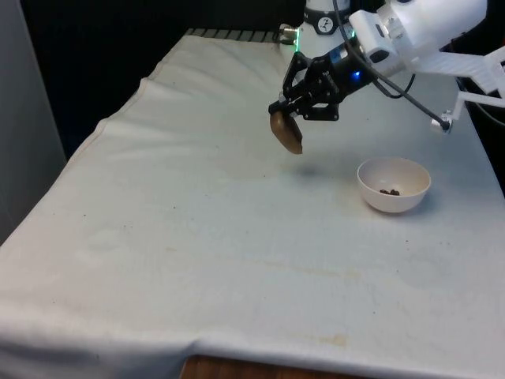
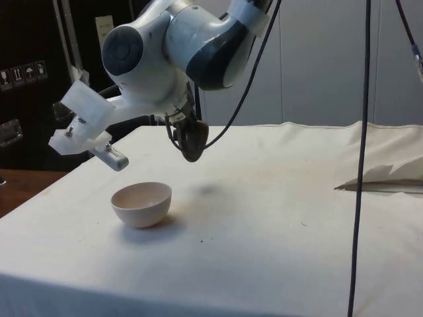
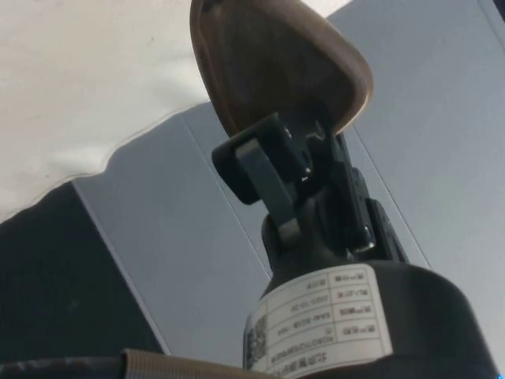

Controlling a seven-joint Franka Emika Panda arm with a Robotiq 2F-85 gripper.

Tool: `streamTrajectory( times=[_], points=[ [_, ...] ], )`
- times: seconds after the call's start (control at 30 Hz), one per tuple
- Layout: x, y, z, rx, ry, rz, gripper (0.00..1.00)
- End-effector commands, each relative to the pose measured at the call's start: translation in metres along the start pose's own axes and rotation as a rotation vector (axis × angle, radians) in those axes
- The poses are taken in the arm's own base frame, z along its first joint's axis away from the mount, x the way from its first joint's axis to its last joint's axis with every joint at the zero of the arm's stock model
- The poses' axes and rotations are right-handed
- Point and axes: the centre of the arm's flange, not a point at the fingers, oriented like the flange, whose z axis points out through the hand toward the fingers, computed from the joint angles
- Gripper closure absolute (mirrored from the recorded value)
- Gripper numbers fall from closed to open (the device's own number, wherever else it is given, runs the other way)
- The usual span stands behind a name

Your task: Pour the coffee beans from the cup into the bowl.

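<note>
- Front view, from its left: a wide stretch of white cloth (image 1: 197,237) covers the table, lightly stained, with nothing standing on that side
- Right of centre and toward the far end, the gripper (image 1: 293,117) hangs in the air above the cloth, at the end of the white arm (image 1: 418,31) that reaches in from the front view's right
- The fingers are closed on the rim of a brown cup (image 1: 286,133), one finger inside the rim and one outside; the cup is tipped on its side, clear of the table, with its shadow on the cloth below
- Further right, a white bowl (image 1: 394,185) sits upright on the cloth, well apart from the cup and nearer the front view's right edge; a few dark coffee beans (image 1: 389,191) lie at its bottom
- Side view: the bowl (image 2: 141,204) rests on the cloth at the left, and the cup (image 2: 192,143) hangs higher and to its right, not over it
- Wrist view: the fingers (image 3: 264,170) pinch the cup (image 3: 276,63) at its edge, and its brown wall faces the camera
</note>
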Motion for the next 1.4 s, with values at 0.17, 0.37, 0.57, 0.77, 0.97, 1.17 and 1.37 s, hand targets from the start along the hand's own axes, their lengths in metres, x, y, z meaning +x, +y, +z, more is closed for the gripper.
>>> streamTrajectory(
  times=[0.17, 0.37, 0.57, 0.77, 0.97, 1.17, 1.37],
  points=[
    [-0.002, -0.002, 0.007, 0.059, -0.014, 0.009, 1.00],
    [-0.004, -0.004, 0.013, 0.093, -0.027, 0.016, 1.00],
    [-0.007, -0.005, 0.020, 0.123, -0.044, 0.023, 1.00],
    [-0.012, -0.007, 0.029, 0.153, -0.057, 0.024, 1.00],
    [-0.018, -0.009, 0.040, 0.182, -0.067, 0.024, 1.00],
    [-0.021, -0.011, 0.047, 0.186, -0.076, 0.031, 1.00],
    [-0.027, -0.010, 0.057, 0.241, -0.087, 0.031, 1.00]
  ],
)
